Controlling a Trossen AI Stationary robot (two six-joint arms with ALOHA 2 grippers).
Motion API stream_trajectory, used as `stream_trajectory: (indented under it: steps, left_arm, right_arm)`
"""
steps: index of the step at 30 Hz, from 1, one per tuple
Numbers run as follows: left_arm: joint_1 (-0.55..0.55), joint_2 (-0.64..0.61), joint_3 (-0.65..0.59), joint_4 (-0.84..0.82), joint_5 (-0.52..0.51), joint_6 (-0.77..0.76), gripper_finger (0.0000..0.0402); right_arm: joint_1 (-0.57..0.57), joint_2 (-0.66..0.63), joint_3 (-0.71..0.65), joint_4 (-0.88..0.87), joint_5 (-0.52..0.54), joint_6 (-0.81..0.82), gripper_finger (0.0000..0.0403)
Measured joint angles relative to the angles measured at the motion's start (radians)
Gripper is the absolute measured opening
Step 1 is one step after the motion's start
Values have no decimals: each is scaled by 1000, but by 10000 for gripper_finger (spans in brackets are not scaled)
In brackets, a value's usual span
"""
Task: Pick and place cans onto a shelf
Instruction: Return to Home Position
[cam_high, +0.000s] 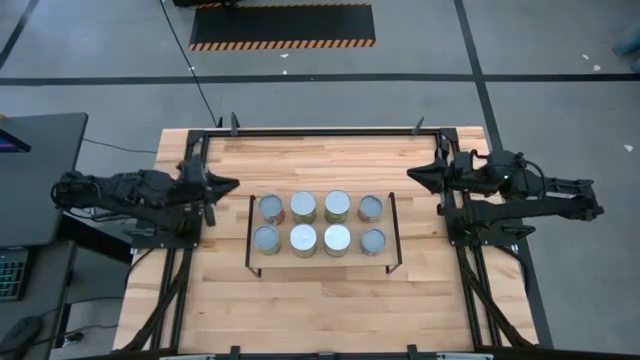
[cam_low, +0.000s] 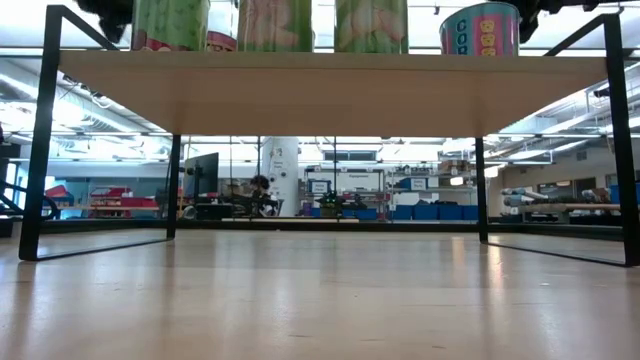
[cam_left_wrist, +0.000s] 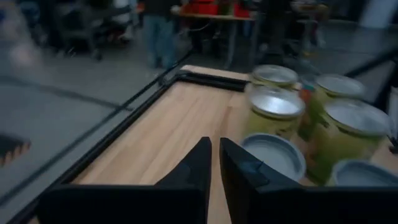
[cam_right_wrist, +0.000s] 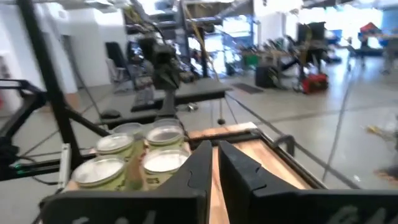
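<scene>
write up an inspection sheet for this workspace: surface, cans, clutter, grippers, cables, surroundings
surface: light-wood table; only the shelf stands on it.
job's things: eight cans upright on the shelf, in two rows of four.
clutter: nothing seen.
grippers: left gripper left of the shelf, right gripper right of it; both sets of fingers shut, holding nothing, apart from the cans.
cables: black cable crosses the floor to the table's far edge.
surroundings: grey floor with a striped mat; dark desk beside the left arm.
</scene>
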Motion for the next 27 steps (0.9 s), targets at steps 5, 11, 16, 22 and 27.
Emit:
stream_trajectory:
  steps: [5, 11, 16, 22, 27]
  left_arm:
    - [-1, -46, -113, 156, 66, 127, 36]
    - [0, -208, -249, 217, 60, 132, 34]
    - [0, -371, -392, 316, 59, 159, 38]
    - [1, -450, -520, 357, 57, 161, 38]
    - [0, -454, -603, 430, 93, 134, 38]
  right_arm:
    - [1, -56, -43, 8, -61, -51, 42]
    - [-7, -148, -169, 77, -58, -78, 43]
    - [-7, -248, -259, 134, -58, -68, 43]
    - [-7, -379, -432, 234, -62, -3, 43]
    - [-4, -392, -543, 321, -95, 15, 43]
